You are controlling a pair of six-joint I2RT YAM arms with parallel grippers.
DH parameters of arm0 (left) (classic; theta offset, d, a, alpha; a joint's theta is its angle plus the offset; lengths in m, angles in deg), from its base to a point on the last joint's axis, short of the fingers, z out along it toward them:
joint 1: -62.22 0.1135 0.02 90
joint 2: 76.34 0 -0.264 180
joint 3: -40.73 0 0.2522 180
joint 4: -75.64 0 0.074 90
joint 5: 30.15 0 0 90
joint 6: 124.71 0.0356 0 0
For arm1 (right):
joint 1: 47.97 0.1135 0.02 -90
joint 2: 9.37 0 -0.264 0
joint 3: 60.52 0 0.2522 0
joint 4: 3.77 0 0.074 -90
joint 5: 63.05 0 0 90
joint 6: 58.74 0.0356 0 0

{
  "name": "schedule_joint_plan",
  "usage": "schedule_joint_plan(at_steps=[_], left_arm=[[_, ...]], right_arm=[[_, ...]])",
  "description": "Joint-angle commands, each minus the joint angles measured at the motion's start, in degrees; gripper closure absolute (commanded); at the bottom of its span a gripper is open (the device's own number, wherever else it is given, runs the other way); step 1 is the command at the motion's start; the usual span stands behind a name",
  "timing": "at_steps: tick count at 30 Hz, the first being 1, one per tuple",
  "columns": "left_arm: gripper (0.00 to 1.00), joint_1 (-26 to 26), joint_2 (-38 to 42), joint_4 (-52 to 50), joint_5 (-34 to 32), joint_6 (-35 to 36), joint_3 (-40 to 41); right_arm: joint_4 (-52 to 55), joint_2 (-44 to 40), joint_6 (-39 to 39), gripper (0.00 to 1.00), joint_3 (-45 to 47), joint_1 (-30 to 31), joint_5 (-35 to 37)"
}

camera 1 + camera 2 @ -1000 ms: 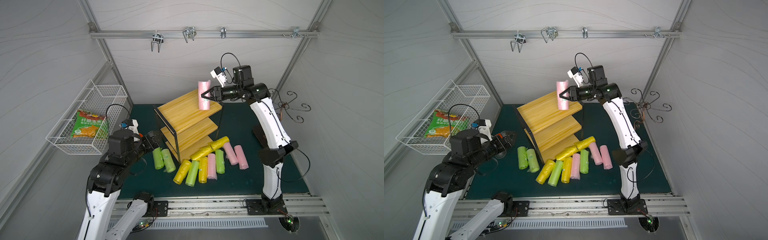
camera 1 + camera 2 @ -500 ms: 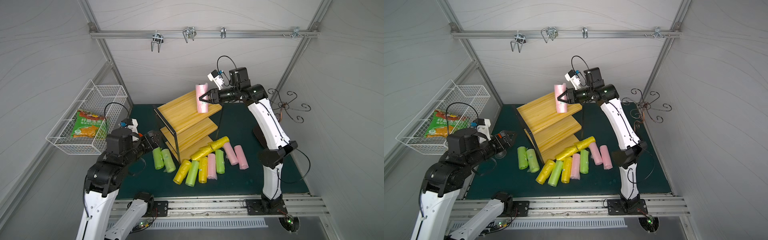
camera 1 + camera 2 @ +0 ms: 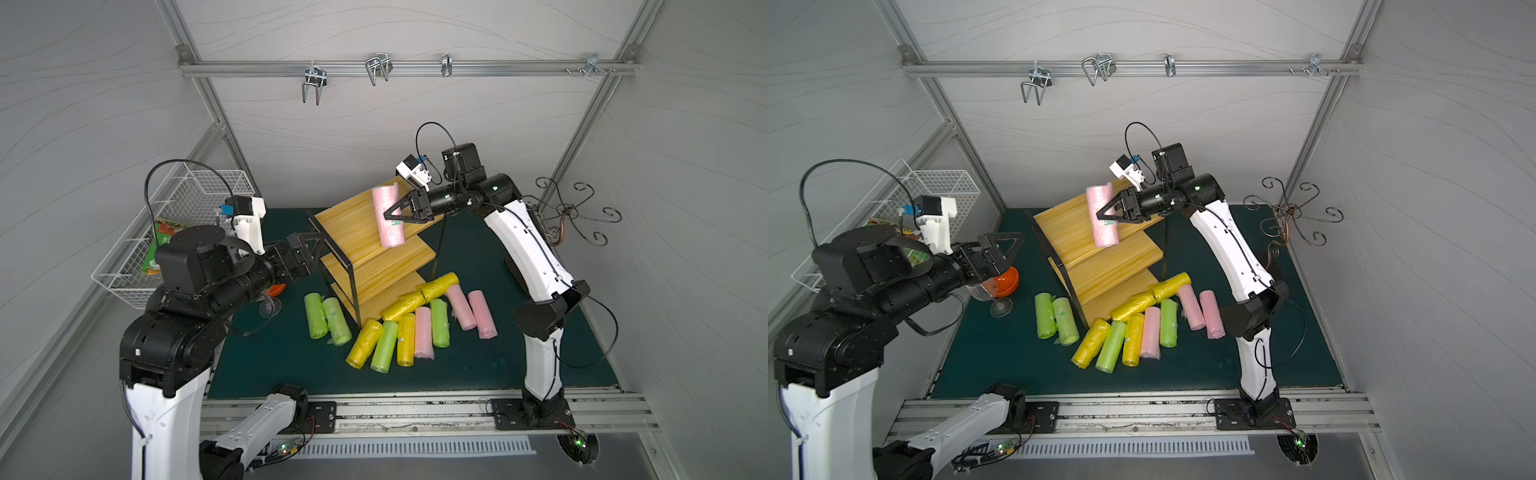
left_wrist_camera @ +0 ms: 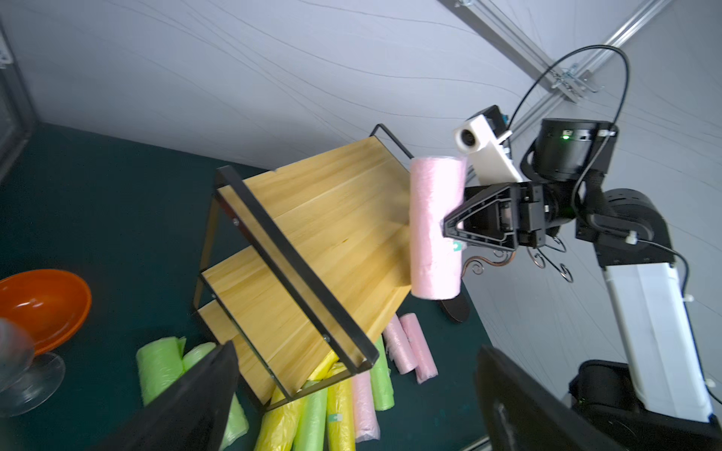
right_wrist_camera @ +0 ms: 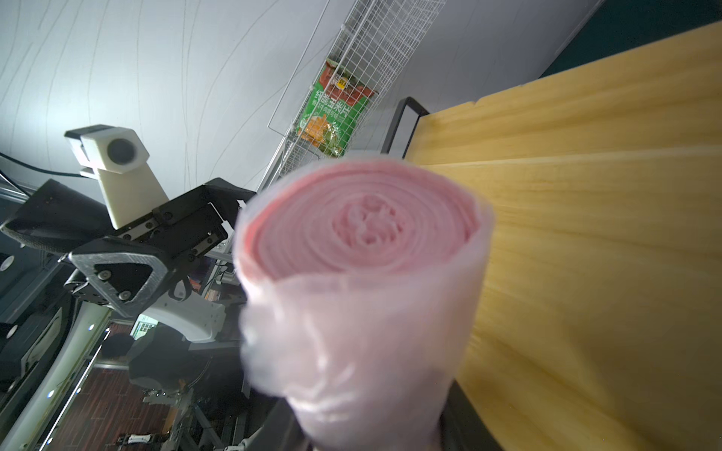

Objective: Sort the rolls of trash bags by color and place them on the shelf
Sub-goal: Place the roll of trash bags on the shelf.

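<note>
We see the right gripper (image 3: 389,217) clamped on 1 pink roll (image 3: 392,237), its jaws pinching the roll's middle from the side. The roll stands nearly upright over the middle of the top board of the shelf (image 3: 349,224), and we cannot tell whether its lower end touches the wood. In the right wrist view its spiral-wound end faces us, with the yellow board just beside it. The left gripper (image 4: 357,349) is spread wide and holds nothing. Its 2 fingers (image 4: 203,390) stand far apart, and the black frame (image 4: 297,265) at the shelf's left end shows near, beyond the gap. The other 11 rolls lie on the dark green mat (image 3: 291,365). A green pair (image 3: 316,316) lies side by side just left of the shelf's foot. A cluster in front of the shelf has 4 yellow rolls (image 3: 438,284), 2 green rolls (image 3: 384,345) and 3 pink rolls (image 3: 482,313). An orange bowl (image 3: 1007,280) and a clear glass (image 3: 994,301) sit on the mat below the left gripper. A snack packet (image 5: 336,113) lies in the white wire basket (image 3: 199,195) on the left wall.
</note>
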Motion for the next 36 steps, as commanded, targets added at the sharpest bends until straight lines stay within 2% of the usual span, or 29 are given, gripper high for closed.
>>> schedule_joint_plan(at_steps=[1, 2, 6, 10, 13, 16, 20, 29, 36], left_arm=[[0.01, -0.27, -3.95, 3.29, 8.38, -0.4, -3.42], [0.01, -0.28, -4.39, 4.01, 9.1, -1.2, -3.61], [0.01, -0.29, -4.3, 7.2, 10.37, -3.56, -2.12], [0.01, -0.27, -3.65, 9.05, 10.44, -5.22, 2.35], [0.01, -0.29, -3.9, 9.06, 10.48, -5.34, 3.2], [0.01, -0.29, -4.52, 8.5, 9.57, -4.99, 3.15], [0.01, -0.29, -5.19, 8.26, 8.41, -4.81, 3.15], [0.01, -0.27, -6.23, 7.83, 7.37, -4.3, 4.32], [0.01, -0.27, -8.32, 5.08, 5.69, -2.13, 1.69]], right_arm=[[0.36, 0.96, 0.38, 1.0, -1.49, 1.67, -0.64], [1.22, 1.56, 0.16, 1.0, -2.44, 2.11, 0.24], [3.07, 3.58, 0.08, 0.86, -4.73, 3.73, 4.24], [3.29, 4.55, 0.24, 0.8, -4.8, 5.01, 9.28], [3.22, 4.68, 0.47, 0.7, -4.87, 5.5, 12.88], [2.88, 4.62, 1.1, 0.53, -4.87, 5.5, 16.0], [2.49, 4.67, 1.29, 0.44, -5.22, 5.46, 19.0], [3.29, 3.24, -0.21, 0.38, -4.84, 5.28, 26.1], [0.29, -1.04, -1.33, 0.22, -4.94, 4.54, 28.27]])
